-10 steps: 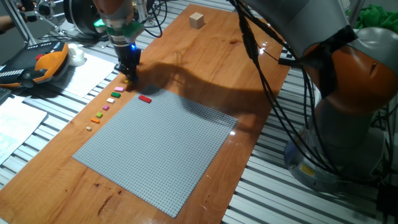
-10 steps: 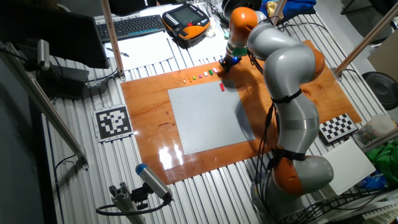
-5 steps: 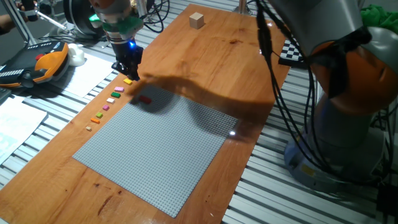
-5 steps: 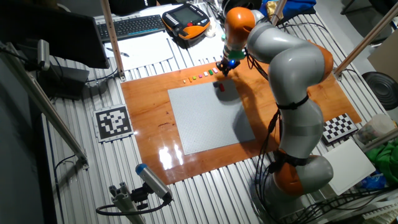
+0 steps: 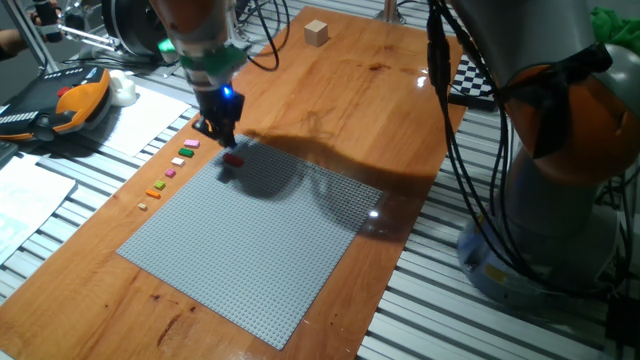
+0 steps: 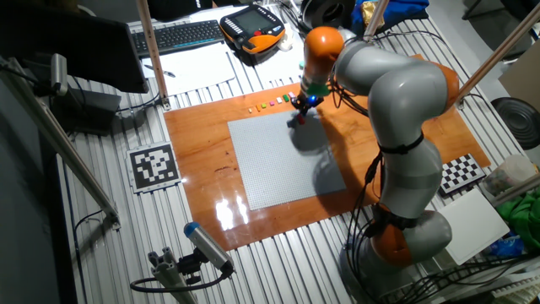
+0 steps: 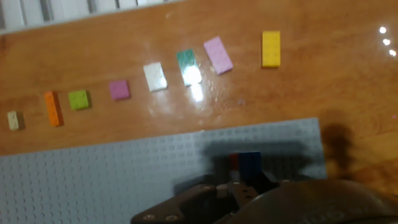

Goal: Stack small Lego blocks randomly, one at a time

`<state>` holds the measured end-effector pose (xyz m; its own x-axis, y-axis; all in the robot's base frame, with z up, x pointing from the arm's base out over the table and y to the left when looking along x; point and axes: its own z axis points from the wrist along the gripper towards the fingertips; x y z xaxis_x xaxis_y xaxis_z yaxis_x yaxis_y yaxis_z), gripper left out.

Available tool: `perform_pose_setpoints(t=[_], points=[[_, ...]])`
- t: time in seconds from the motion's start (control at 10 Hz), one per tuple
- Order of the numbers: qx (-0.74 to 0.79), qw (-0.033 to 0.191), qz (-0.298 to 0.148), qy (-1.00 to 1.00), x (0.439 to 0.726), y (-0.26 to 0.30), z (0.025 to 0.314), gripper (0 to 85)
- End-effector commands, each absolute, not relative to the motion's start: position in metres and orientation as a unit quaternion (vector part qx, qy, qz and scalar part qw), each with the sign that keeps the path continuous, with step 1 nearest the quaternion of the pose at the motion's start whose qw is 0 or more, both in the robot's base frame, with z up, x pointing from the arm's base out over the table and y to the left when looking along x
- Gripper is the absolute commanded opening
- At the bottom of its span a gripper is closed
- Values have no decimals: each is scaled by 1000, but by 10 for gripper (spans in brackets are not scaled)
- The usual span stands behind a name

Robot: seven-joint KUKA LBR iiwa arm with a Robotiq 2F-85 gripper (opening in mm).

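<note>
Red brick sits on the baseplate just below the tool; the tool holds a blue brick.

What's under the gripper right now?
Under the gripper sits the red Lego block on the grey baseplate. The hand view shows red and blue at the fingertips; the blue is a brick held in the gripper.

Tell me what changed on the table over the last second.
The gripper moved from the row of loose small bricks at the table edge over onto the grey baseplate, ending above the red brick. It carries a blue brick. The red brick, the row of small bricks and the wooden cube stayed where they were.
</note>
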<state>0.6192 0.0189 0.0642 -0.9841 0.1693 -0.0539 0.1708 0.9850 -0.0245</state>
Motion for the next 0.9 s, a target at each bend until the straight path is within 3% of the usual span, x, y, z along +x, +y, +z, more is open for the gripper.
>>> perform_pose_setpoints(t=[0.0, 0.8], points=[[86, 32, -18, 996, 619, 20, 55, 0], [99, 35, -14, 994, 619, 20, 36, 0]])
